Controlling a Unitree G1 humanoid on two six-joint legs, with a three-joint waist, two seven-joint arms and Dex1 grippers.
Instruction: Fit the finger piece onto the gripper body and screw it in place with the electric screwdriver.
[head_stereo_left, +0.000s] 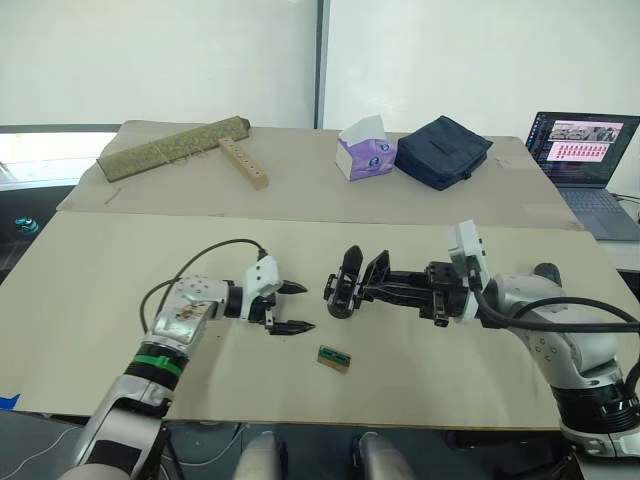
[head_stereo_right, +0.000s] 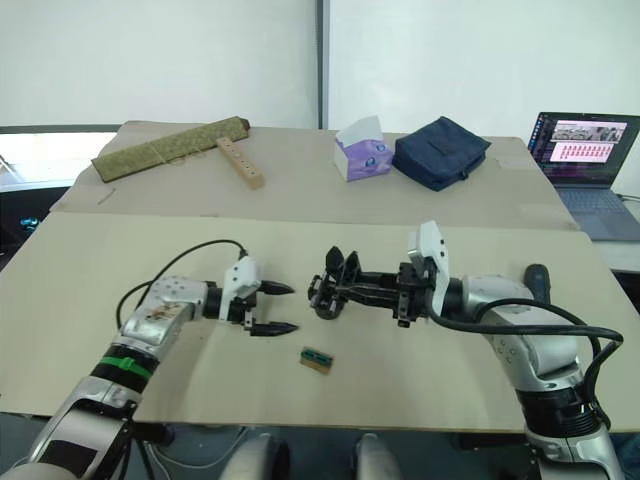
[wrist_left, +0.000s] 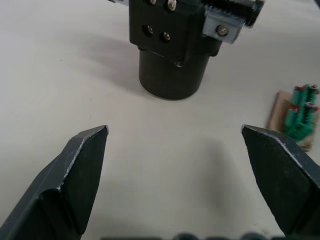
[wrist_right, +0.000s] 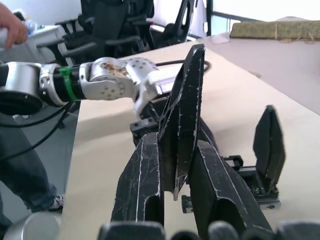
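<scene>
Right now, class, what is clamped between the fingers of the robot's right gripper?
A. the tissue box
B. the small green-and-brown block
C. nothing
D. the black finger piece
D: in the right wrist view the right gripper is shut on the black wedge-shaped finger piece, its two fingers pressing either side.

Both grippers hovered over the bench (head_stereo_right: 80, 330), left gripper (head_stereo_right: 277, 308) spread wide, right gripper (head_stereo_right: 335, 285) at the gripper body (head_stereo_right: 322, 294).
</scene>
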